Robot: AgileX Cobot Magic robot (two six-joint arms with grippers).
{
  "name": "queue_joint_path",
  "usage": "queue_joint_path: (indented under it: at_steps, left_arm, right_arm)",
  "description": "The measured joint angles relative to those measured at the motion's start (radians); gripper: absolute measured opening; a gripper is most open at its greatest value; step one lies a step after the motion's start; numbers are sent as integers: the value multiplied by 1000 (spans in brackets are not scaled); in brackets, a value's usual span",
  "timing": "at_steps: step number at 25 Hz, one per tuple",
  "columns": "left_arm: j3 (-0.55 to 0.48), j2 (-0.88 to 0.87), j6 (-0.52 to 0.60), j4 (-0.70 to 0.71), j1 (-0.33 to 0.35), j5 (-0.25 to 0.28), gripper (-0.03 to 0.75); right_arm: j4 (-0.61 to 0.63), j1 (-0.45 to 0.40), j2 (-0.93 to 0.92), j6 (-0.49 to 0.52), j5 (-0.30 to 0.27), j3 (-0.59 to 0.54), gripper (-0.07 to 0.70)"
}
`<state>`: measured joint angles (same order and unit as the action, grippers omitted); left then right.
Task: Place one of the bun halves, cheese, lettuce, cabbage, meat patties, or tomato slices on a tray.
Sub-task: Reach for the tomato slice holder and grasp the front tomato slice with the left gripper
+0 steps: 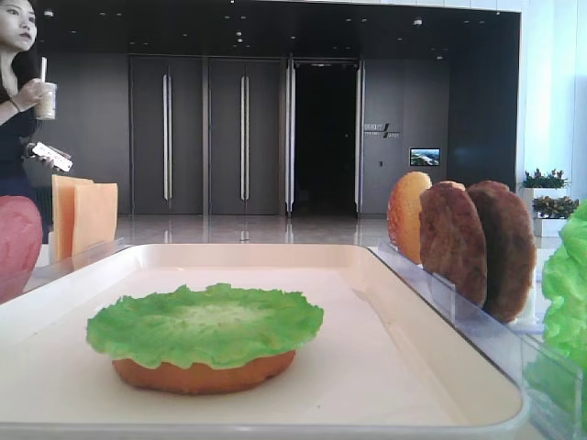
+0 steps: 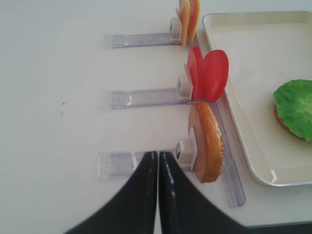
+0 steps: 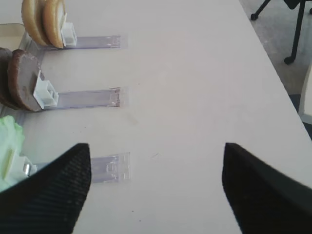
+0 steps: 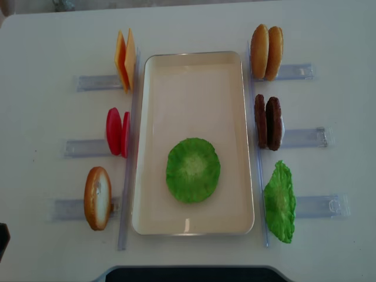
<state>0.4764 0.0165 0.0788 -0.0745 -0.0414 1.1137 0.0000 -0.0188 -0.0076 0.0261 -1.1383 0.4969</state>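
Observation:
A cream tray (image 4: 153, 106) lies in the middle of the table. In it a green lettuce leaf (image 4: 192, 170) rests on a flat bun half (image 1: 202, 374). Left of the tray stand cheese slices (image 4: 125, 59), tomato slices (image 2: 208, 74) and a bun half (image 2: 208, 141), each upright in a holder. Two bun halves (image 4: 266, 51), meat patties (image 4: 268, 122) and another green leaf (image 4: 279, 201) stand on the right. My left gripper (image 2: 158, 154) is shut and empty, its tips just left of the near bun half. My right gripper (image 3: 156, 146) is open over bare table, holding nothing.
Clear plastic rails (image 4: 305, 138) stick out sideways from each holder on both sides of the tray. The table's right edge (image 3: 273, 63) runs near the right gripper, with chair legs (image 3: 292, 29) beyond it. A person (image 1: 20, 82) stands in the background.

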Motion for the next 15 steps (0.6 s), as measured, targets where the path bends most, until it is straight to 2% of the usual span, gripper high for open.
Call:
queue_joint_path:
  at_steps: [15]
  left_arm:
    - [0,0,0,0,0,0,-1]
  right_arm:
    - [0,0,0,1,0,0,555]
